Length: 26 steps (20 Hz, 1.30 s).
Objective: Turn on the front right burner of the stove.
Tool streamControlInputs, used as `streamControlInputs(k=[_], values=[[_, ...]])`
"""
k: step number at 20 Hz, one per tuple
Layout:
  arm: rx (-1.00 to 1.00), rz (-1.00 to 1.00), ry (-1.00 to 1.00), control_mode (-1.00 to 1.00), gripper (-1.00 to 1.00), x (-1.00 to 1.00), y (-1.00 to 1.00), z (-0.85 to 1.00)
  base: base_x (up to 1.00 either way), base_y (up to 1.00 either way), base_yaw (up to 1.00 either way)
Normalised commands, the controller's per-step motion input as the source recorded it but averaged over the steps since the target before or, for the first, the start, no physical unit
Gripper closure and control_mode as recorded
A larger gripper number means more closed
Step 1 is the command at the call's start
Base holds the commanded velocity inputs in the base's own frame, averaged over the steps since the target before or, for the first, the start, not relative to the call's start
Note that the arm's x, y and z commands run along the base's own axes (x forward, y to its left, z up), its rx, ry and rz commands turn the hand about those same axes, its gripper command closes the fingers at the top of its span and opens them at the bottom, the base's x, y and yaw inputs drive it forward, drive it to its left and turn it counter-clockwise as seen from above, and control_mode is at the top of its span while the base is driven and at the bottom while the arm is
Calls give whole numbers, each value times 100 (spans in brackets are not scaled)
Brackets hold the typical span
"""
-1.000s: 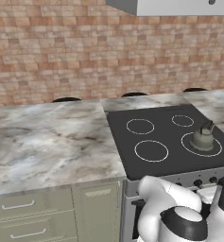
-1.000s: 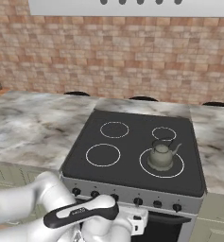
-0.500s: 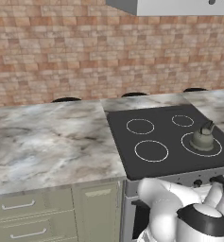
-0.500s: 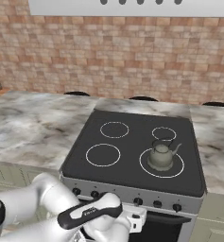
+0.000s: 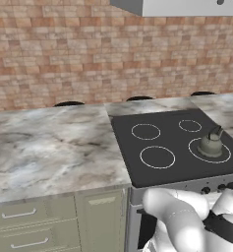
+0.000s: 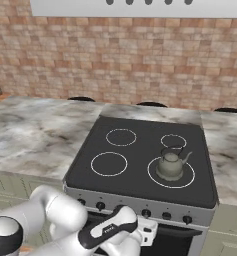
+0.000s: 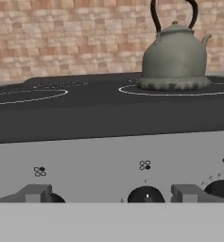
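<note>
Lowered and pushed nearer the stove (image 6: 140,150) front, the gripper (image 7: 114,194) gapes empty before a knob (image 7: 146,194) — tips cut off. Front right burner (image 6: 189,176) lies partly hidden under a kettle (image 6: 170,164).

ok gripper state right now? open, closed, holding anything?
Gripper: open, holding nothing; its fingertips stand apart in front of the stove panel, either side of a black knob, not touching it.
</note>
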Motion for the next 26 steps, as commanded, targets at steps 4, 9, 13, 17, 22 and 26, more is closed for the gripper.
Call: streamControlInputs(k=[4, 9, 13, 17, 22, 26], values=[[4, 0, 0, -100, -100, 10, -12, -13, 0, 0, 0], [1, 0, 0, -100, -100, 5, -5, -27, 0, 0, 0], [0, 0, 0, -100, -100, 6, -2, -25, 0, 0, 0], [4, 0, 0, -100, -100, 8, -7, -11, 0, 0, 0], [6, 0, 0, -100, -100, 10, -10, -2, 0, 0, 0], [6, 0, 0, -100, -100, 11, -8, 0, 0, 0, 0]])
